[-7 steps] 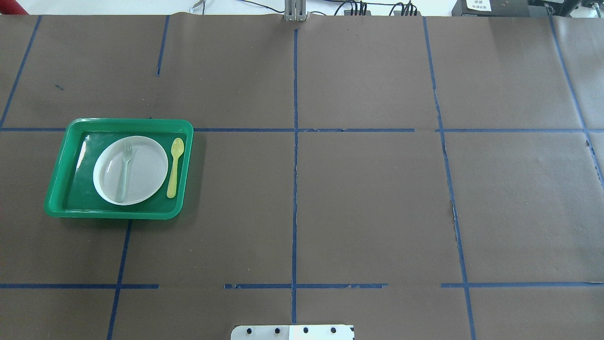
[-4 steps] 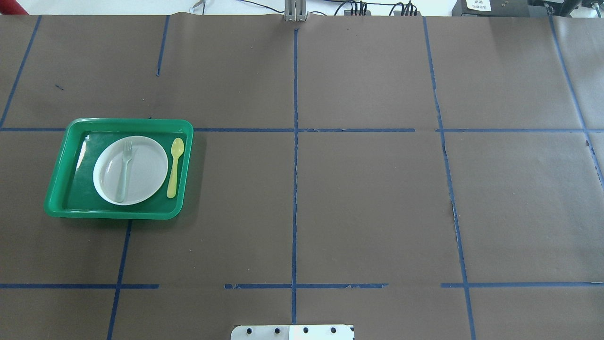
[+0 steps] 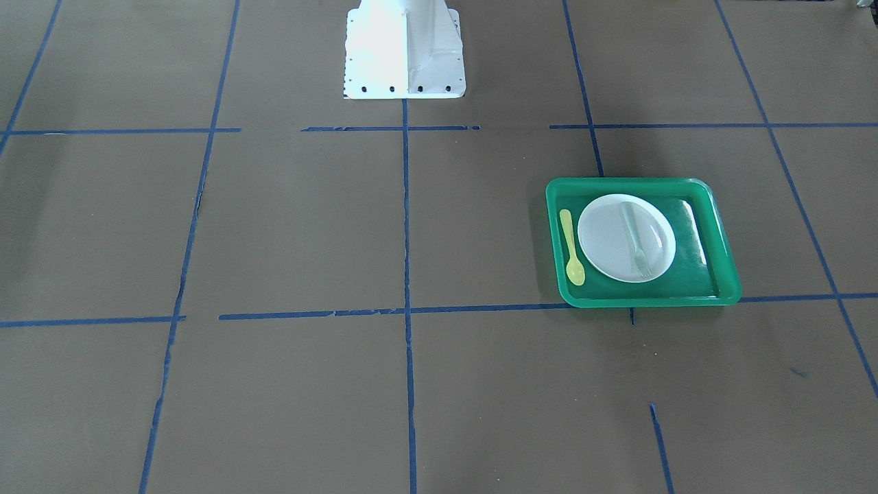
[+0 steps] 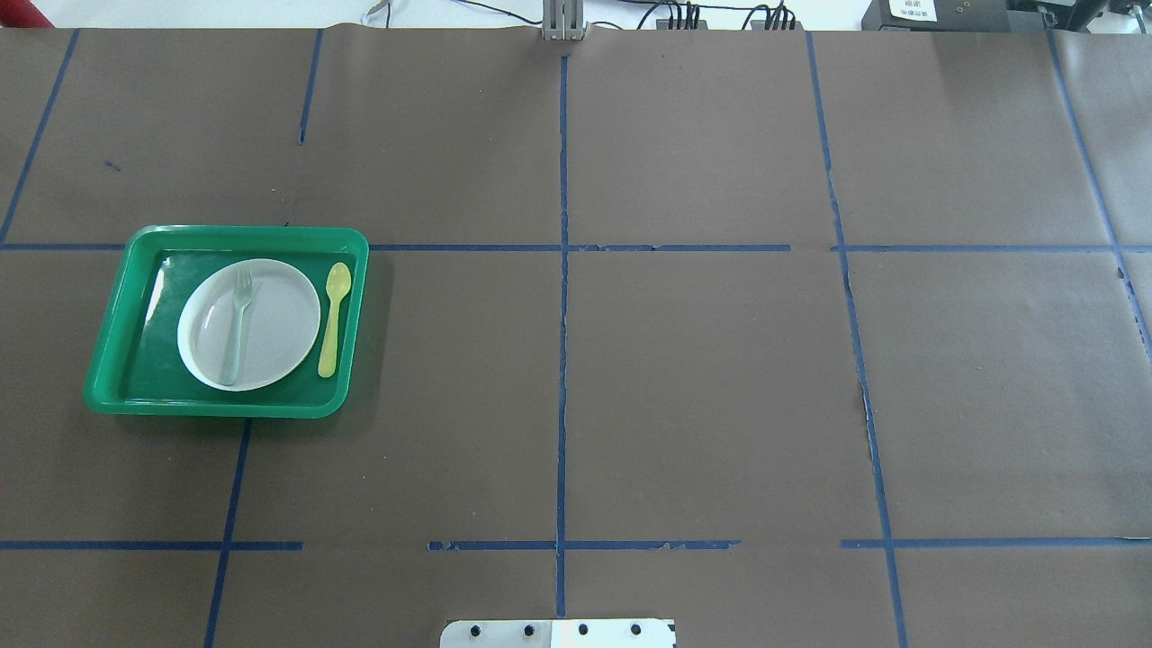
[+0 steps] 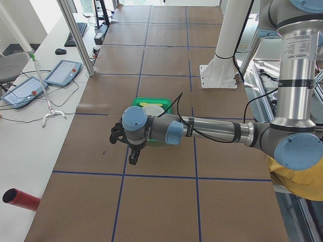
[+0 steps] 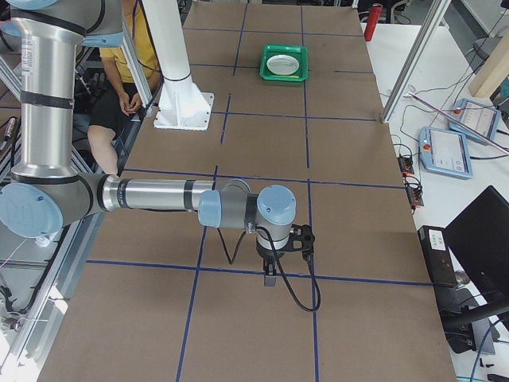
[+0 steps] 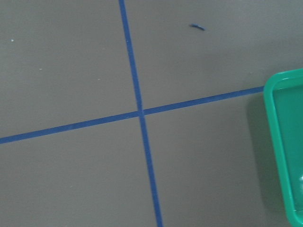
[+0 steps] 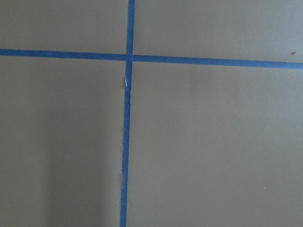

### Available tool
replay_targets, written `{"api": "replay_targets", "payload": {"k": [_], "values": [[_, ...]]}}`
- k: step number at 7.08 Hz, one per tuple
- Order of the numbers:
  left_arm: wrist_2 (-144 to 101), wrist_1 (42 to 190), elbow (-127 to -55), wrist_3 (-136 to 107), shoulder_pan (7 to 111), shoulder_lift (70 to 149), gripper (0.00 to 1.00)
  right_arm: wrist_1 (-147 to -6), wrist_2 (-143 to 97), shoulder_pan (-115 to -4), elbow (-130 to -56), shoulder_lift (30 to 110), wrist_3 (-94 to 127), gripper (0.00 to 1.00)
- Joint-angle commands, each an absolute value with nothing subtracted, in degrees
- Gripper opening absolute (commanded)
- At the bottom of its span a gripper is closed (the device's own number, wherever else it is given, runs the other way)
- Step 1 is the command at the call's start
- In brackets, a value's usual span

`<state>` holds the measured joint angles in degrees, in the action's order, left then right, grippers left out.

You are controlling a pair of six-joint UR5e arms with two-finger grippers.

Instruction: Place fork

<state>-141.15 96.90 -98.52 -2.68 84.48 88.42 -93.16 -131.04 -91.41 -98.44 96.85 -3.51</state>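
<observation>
The pale translucent fork (image 4: 238,328) lies on the white plate (image 4: 283,328) inside the green tray (image 4: 225,236), tines toward the far side. In the front-facing view the fork (image 3: 634,240) lies across the plate (image 3: 603,240) in the tray (image 3: 638,184). A yellow spoon (image 4: 333,319) lies in the tray beside the plate. My left gripper (image 5: 132,157) hangs above the table just in front of the tray (image 5: 151,102); I cannot tell whether it is open or shut. My right gripper (image 6: 270,274) hangs over bare table far from the tray (image 6: 284,62); I cannot tell its state either.
Brown paper with blue tape lines covers the table. The robot's white base (image 3: 405,55) stands at the table's near middle edge. The left wrist view shows the tray's corner (image 7: 284,142) at its right edge. A red cylinder (image 5: 20,199) lies off the table's end.
</observation>
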Motion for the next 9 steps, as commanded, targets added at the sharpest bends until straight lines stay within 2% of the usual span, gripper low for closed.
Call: {"api": "replay_targets", "payload": {"k": [1,4,5,6,7,9], "values": [[-139.0,101.5,-102.3,-21.3,74.6,90.7,1.00,-93.2,-131.0,-91.4,-98.4,96.9,-3.5,1.00],[-125.2,104.7,-101.6,-41.2,56.0,98.5,0.99,-93.2,-131.0,-91.4,-98.4,96.9,-3.4,1.00],[-125.2,104.8,-100.7,-42.0,54.6,99.7,0.99,-93.2,-131.0,-91.4,-98.4,96.9,-3.5,1.00],[-125.5,104.9,-96.5,-45.3,52.0,103.6,0.99,-93.2,-131.0,-91.4,-98.4,96.9,-3.5,1.00],[-125.3,104.6,-95.1,-49.3,49.6,106.0,0.96,-93.2,-131.0,-91.4,-98.4,96.9,-3.5,1.00],[-125.2,104.8,-93.9,-49.0,49.2,105.5,0.89,-93.2,-131.0,-91.4,-98.4,96.9,-3.4,1.00]]}}
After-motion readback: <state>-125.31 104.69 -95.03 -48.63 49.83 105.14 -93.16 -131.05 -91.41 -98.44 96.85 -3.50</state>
